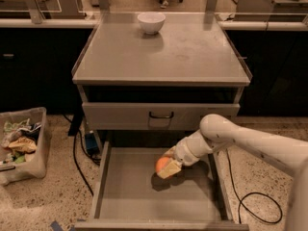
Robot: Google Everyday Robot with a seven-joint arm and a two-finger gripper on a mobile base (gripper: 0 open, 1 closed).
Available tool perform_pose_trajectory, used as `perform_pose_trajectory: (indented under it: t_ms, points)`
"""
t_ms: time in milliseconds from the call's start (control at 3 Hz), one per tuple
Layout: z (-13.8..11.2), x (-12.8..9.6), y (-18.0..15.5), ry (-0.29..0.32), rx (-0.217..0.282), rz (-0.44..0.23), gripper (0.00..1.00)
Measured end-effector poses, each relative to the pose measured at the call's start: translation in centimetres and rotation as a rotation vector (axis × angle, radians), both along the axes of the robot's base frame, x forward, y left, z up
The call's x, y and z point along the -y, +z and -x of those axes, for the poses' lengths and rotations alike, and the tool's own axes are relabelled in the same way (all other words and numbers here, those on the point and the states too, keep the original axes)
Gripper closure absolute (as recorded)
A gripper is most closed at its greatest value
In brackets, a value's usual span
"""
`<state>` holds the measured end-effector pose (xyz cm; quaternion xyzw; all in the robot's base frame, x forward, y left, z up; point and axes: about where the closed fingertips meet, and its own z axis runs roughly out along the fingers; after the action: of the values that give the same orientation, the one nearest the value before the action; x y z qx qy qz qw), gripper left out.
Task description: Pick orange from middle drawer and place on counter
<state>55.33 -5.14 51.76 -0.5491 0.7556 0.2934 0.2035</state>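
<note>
The orange (162, 164) is a small round fruit held between my gripper's pale fingers inside the open middle drawer (115, 189), a wide shallow grey drawer pulled out at the bottom. My gripper (167, 165) reaches in from the right on a white arm and is shut on the orange, just above the drawer floor, where its shadow falls. The counter (192, 57) is the flat grey cabinet top above.
A white bowl (151, 22) stands at the back of the counter. The drawer above has a grey front with a small black handle (160, 116). A clear bin of rubbish (19, 146) sits on the floor at left. Black cables (255, 196) lie on the floor.
</note>
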Motion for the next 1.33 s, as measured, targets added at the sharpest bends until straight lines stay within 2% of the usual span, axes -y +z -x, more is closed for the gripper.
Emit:
perform_pose_trajectory:
  t_ms: [333, 667, 1000, 1333]
  points:
    - [0.5, 1.6, 5.2, -0.089, 0.137, -0.077, 1.00]
    - [-1.0, 4.5, 10.5, -0.205, 0.281, -0.149, 1.00]
    - [-0.8, 5.6, 11.0, -0.231, 0.295, -0.157, 1.00]
    - [-0.8, 5.5, 11.0, -0.230, 0.295, -0.158, 1.00]
